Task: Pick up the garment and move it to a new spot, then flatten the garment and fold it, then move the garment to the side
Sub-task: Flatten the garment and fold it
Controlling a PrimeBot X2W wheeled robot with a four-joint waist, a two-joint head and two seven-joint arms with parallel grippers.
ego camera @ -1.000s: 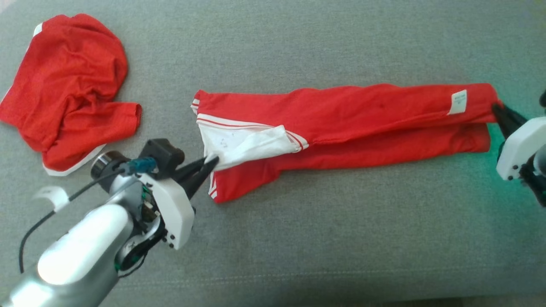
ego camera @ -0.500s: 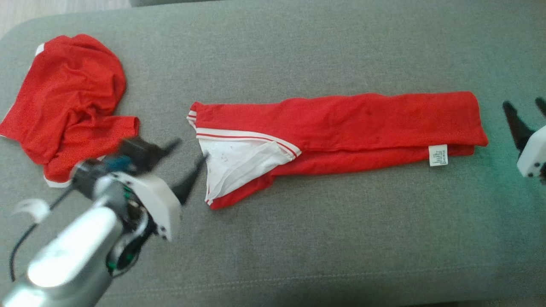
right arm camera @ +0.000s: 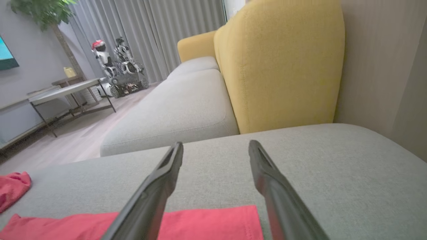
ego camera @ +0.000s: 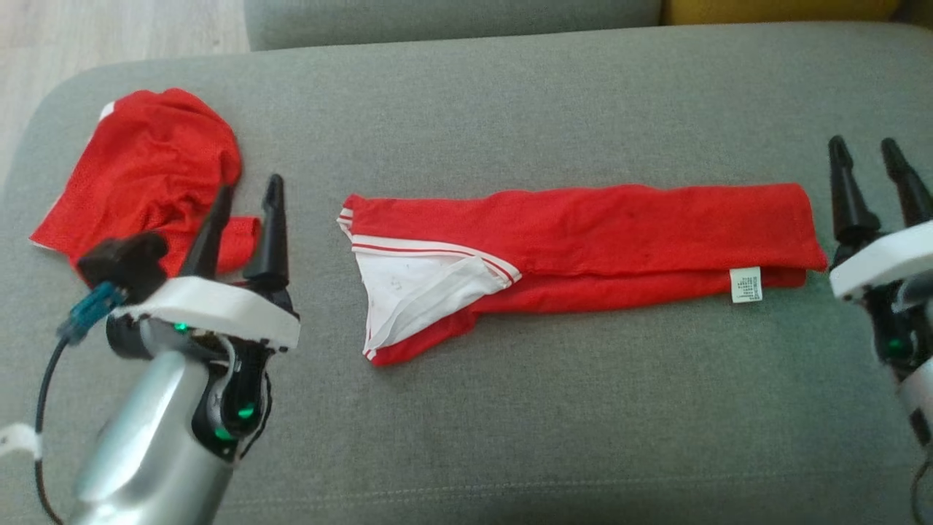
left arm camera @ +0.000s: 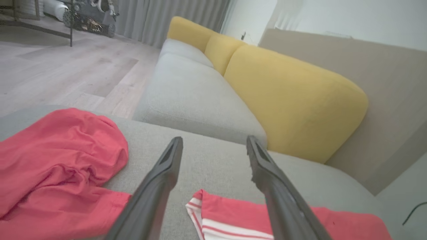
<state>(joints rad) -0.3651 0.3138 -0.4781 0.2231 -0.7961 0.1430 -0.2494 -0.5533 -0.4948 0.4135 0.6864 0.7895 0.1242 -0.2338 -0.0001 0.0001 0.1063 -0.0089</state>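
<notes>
The garment (ego camera: 583,240) is red with white trim, folded into a long narrow strip across the grey cushion (ego camera: 510,408). A white inner panel shows at its left end and a white label near its right end. My left gripper (ego camera: 251,186) stands open to the left of the strip, fingers pointing up, holding nothing. At the strip's right end my right gripper (ego camera: 864,146) is open too, just clear of the cloth. In the left wrist view the garment's striped end (left arm camera: 213,216) lies below the left gripper (left arm camera: 215,141). In the right wrist view the red edge (right arm camera: 200,221) lies under the right gripper (right arm camera: 216,145).
A second red garment (ego camera: 149,175) lies crumpled at the cushion's far left, just behind my left gripper. A yellow backrest (right arm camera: 280,66) and another grey seat (right arm camera: 173,110) lie beyond the cushion. Wooden floor (left arm camera: 50,73) shows past the left edge.
Both grippers let go of the garment's ends, opened and drew back, turning fingers upward. The garment now lies flat as a strip. The head camera has tilted, shifting the whole picture down.
</notes>
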